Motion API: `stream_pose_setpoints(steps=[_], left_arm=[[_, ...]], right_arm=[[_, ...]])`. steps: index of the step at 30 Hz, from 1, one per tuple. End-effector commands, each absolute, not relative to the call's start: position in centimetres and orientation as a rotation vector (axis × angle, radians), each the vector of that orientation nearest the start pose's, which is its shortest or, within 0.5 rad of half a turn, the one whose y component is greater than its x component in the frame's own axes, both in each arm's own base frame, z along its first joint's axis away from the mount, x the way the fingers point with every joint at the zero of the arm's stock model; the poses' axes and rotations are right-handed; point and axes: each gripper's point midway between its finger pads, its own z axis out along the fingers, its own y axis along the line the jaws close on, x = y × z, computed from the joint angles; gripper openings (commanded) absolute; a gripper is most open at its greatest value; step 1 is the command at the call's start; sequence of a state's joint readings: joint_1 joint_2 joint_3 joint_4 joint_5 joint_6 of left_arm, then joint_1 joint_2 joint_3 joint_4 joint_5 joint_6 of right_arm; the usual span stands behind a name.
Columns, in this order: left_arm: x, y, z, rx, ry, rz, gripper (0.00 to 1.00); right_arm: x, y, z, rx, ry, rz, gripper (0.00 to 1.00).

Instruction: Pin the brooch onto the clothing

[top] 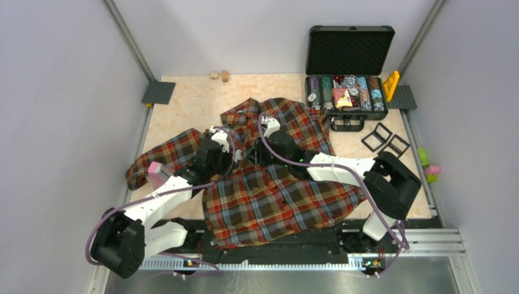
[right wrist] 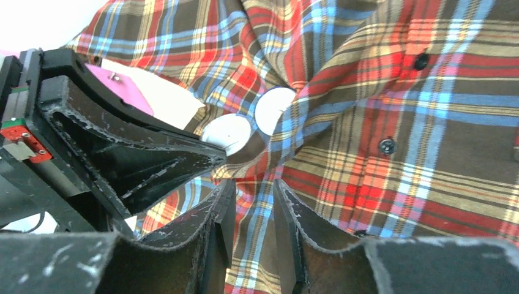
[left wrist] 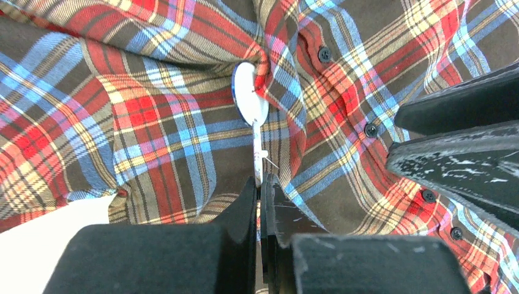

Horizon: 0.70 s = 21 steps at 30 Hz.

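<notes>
The plaid shirt (top: 275, 196) lies spread across the table. In the left wrist view the brooch (left wrist: 251, 101) shows as a small white oval with a blue rim, pressed into a shirt fold (left wrist: 183, 122) beside the button placket. Its thin white pin (left wrist: 258, 153) runs down into my left gripper (left wrist: 261, 184), which is shut on it. In the right wrist view two small white round faces (right wrist: 227, 133) (right wrist: 274, 110) sit at a pucker of cloth. My right gripper (right wrist: 254, 190) is opening over a ridge of shirt just below them. Both grippers (top: 235, 152) (top: 257, 147) meet mid-shirt; the brooch is hidden there.
An open black case of chips (top: 346, 92) stands at the back right, with black square frames (top: 385, 139) in front of it. Small wooden blocks (top: 220, 76) lie at the back. A pink block (top: 158, 173) sits by the left arm. Green and pink toys (top: 428, 166) lie at the right edge.
</notes>
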State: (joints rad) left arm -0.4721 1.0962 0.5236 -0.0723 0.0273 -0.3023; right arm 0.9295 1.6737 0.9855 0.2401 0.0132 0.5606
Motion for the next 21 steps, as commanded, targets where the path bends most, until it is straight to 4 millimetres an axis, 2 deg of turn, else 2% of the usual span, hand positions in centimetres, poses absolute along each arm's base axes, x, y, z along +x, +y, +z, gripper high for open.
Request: stream_pose_setpoints(steps=[1,8,13,21], left_arm=[[28.4,-16.0,10.8,0.235,2.184,-0.398,0.00],[29.0,-15.5,10.8,0.242,2.246,-0.211,0.00],[29.0,-15.4,10.6,0.217,2.285,-0.147,0.00],[29.0,-17.0,10.1,0.233,2.344,-0.108,0.00]], right_arm=[[28.6,37.7,14.2,-0.293,2.076,0.839,0.31],[28.3,34.9,14.8,-0.219,2.071,0.794,0.32],[28.1,32.8,16.0,-0.168,2.038,0.759,0.32],[27.5,29.0,17.6,-0.080,1.977,0.746,0.35]])
